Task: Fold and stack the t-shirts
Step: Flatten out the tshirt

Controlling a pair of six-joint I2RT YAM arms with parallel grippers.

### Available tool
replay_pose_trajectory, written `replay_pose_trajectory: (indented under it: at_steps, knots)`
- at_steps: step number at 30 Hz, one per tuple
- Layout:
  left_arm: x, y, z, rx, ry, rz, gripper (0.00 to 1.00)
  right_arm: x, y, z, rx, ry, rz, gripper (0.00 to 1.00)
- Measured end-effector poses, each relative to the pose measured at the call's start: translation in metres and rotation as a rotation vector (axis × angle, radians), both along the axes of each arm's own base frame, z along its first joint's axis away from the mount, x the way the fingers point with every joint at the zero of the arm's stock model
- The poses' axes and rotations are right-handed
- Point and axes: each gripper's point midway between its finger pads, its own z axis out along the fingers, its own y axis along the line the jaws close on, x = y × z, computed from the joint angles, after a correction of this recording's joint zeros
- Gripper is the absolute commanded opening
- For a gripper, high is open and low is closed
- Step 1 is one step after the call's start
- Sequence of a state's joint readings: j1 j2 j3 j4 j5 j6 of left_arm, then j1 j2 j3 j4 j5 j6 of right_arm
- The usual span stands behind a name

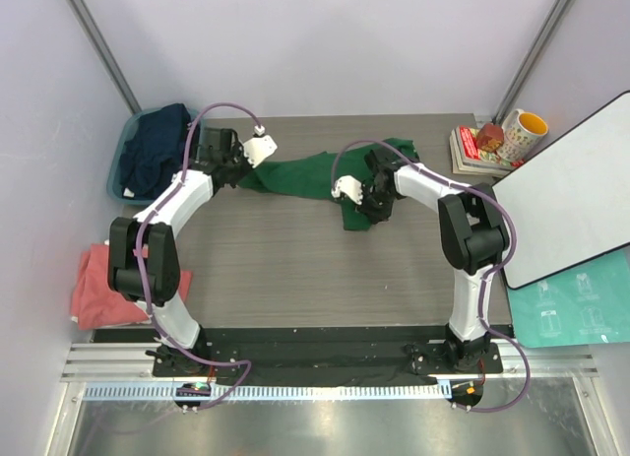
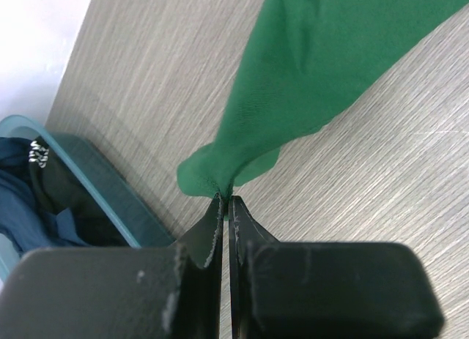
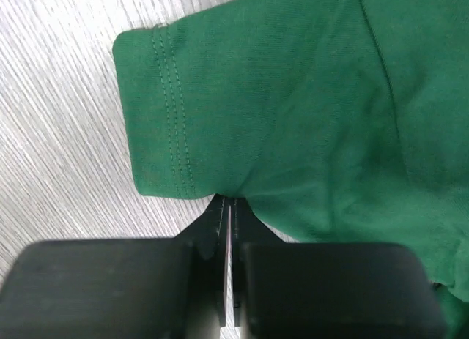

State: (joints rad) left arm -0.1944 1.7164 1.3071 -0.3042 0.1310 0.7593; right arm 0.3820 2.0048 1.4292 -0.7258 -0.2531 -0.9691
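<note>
A dark green t-shirt [image 1: 315, 172] is stretched across the far middle of the table between both grippers. My left gripper [image 1: 239, 170] is shut on a bunched corner of the green t-shirt [image 2: 308, 68], next to the tub. My right gripper [image 1: 374, 208] is shut on the green t-shirt [image 3: 293, 105] by its stitched sleeve hem. A navy t-shirt [image 1: 157, 146] lies in the teal tub [image 1: 124, 151] at far left; the tub also shows in the left wrist view [image 2: 110, 185]. A salmon-pink t-shirt [image 1: 98, 289] lies at the near left edge.
A stack of books [image 1: 477, 151] and a yellow-rimmed mug [image 1: 524, 131] stand at the far right. A whiteboard [image 1: 576, 195] and a teal mat [image 1: 581, 303] lie along the right side. Grey walls close in the far side and left.
</note>
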Motion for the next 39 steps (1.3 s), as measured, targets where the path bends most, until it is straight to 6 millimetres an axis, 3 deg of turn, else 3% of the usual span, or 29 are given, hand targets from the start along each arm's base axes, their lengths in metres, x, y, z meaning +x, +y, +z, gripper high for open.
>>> replay_pose_trajectory:
  at_steps: [8,12,17,22,26,33,35,36,37,39]
  knots:
    - [-0.001,0.003,-0.014,0.021,0.032,0.0,0.0,-0.009,-0.005,0.013,-0.053,0.042,0.079,0.01]
    - [-0.005,0.008,-0.016,0.031,0.056,-0.011,0.0,-0.015,-0.01,0.049,-0.082,0.079,0.174,0.01]
    - [-0.014,0.015,-0.015,0.025,0.094,-0.019,0.0,0.011,-0.005,0.11,-0.047,-0.032,0.237,0.01]
    - [-0.022,0.012,-0.001,-0.005,0.094,-0.051,0.0,0.007,-0.011,0.122,-0.033,-0.005,0.236,0.01]
    - [-0.016,0.01,0.009,-0.019,0.07,-0.048,0.0,0.04,-0.008,0.117,0.006,-0.076,0.119,0.01]
    - [0.003,0.006,0.012,-0.052,0.046,-0.016,0.0,0.124,-0.004,0.107,0.046,-0.355,-0.054,0.01]
    - [0.003,0.006,0.006,-0.06,0.062,-0.007,0.0,0.148,-0.003,0.104,0.045,-0.423,-0.103,0.13]
    - [0.003,0.005,0.004,-0.062,0.067,-0.007,0.0,0.16,-0.005,0.102,0.036,-0.46,-0.141,0.25]
    - [0.002,0.004,0.002,-0.064,0.073,-0.005,0.0,0.172,-0.008,0.099,0.024,-0.502,-0.178,0.48]
    - [0.001,0.003,-0.001,-0.066,0.076,-0.006,0.0,0.192,-0.015,0.095,-0.002,-0.575,-0.253,0.62]
